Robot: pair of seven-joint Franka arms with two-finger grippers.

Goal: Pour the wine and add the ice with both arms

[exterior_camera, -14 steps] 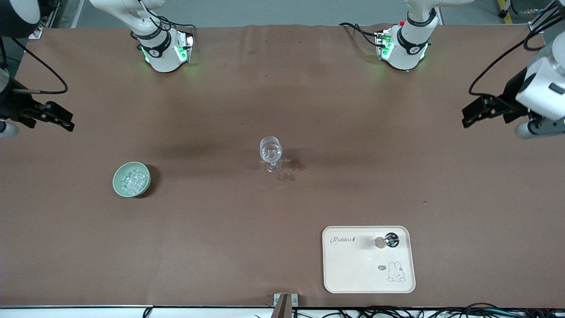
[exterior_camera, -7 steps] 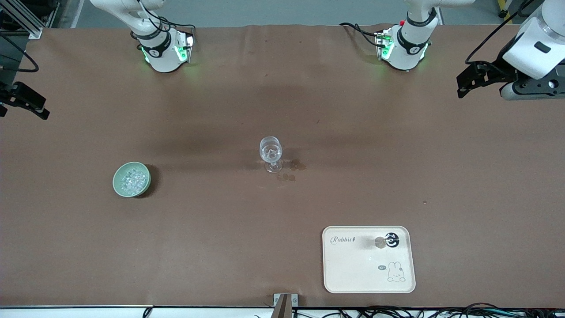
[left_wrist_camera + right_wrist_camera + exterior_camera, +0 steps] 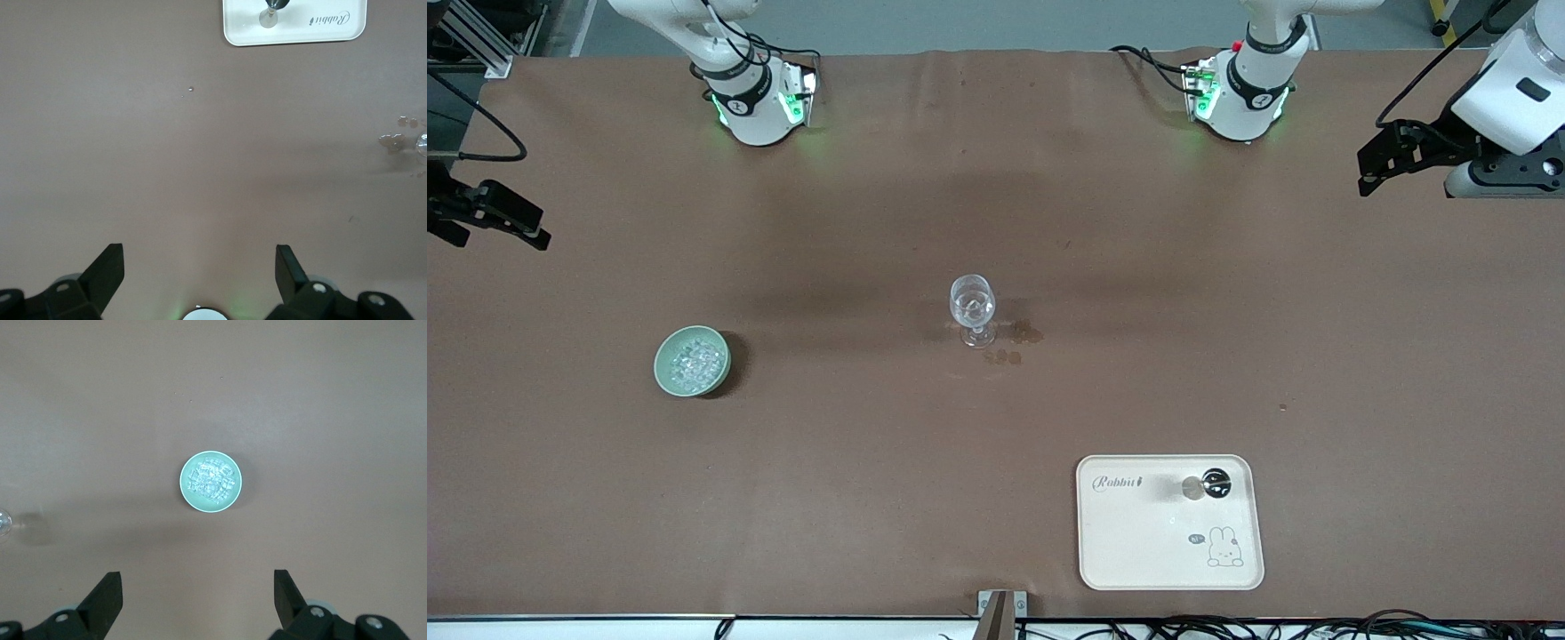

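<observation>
So the ice [image 3: 692,361] is all heaped in a little green bowl [image 3: 667,378] toward the right arm's end of the table, and the right wrist view looks straight down on it. The right gripper [image 3: 197,603] hangs high up, off toward that end of the table from the bowl, jaws spread as wide as they go and holding nothing.

The wine glass [image 3: 972,309] stands upright mid-table, well apart from both grippers. There's something clear glinting in its bowl, but I honestly can't tell if that's wine, ice bits or just reflections. A few wet-looking spots [image 3: 1014,342] sit on the cloth just beside its foot.

The left gripper [image 3: 200,277] is up over the left arm's end of the table, also wide open and empty. Well away from it, nearer the front camera, lies a cream rabbit tray [image 3: 1138,551] with a small round dark thing [image 3: 1214,483] and a silvery stopper-looking bit on it.

No bottle anywhere that I can see. My guess: either both steps are done and the arms are parked, or nothing's started; the spots hint at done.
</observation>
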